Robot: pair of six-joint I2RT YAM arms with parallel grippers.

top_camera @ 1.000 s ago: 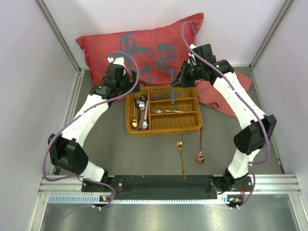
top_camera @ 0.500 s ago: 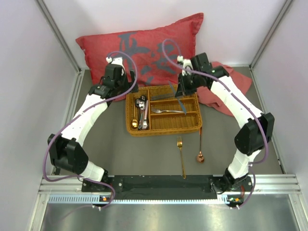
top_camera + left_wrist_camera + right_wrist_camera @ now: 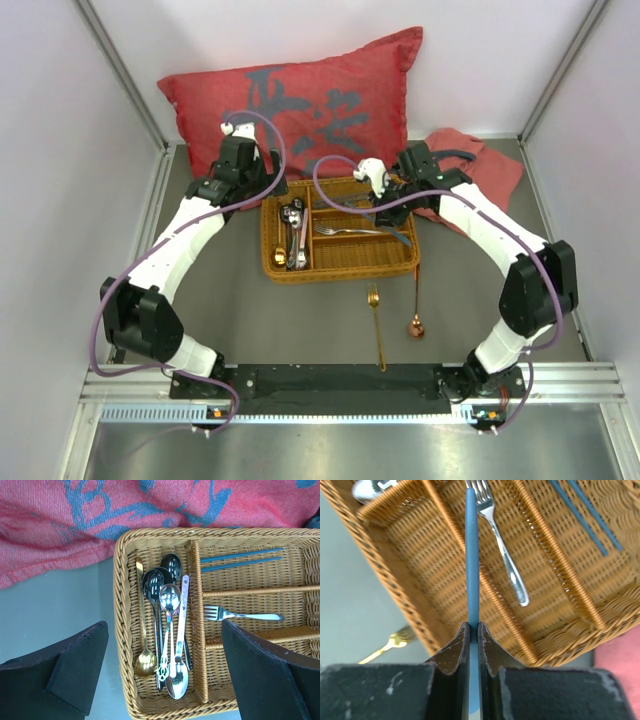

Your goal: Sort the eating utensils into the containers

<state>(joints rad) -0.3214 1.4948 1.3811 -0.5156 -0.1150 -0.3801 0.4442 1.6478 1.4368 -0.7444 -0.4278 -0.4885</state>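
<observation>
The tan wicker tray (image 3: 340,268) holds several spoons (image 3: 167,630) in its long compartment, two blue chopsticks (image 3: 240,559) in the far short one and a silver fork (image 3: 245,615) in the middle one. My right gripper (image 3: 473,630) is shut on a slim blue utensil (image 3: 471,555), which points out over the tray's dividers. From above, this gripper (image 3: 383,200) hangs over the tray's right half and the blue utensil (image 3: 400,232) slants toward the near right. My left gripper (image 3: 167,675) stands open above the spoon compartment, holding nothing. A gold fork (image 3: 375,325) and a copper spoon (image 3: 415,305) lie on the table.
A red cushion (image 3: 300,100) leans against the back wall right behind the tray. A red cloth (image 3: 480,170) lies at the back right under the right arm. Side walls close in the table left and right.
The right gripper came down and shifted toward the near side of the tray, tipping the blue utensil from upright to slanting low across the compartments. The left arm stayed put.
</observation>
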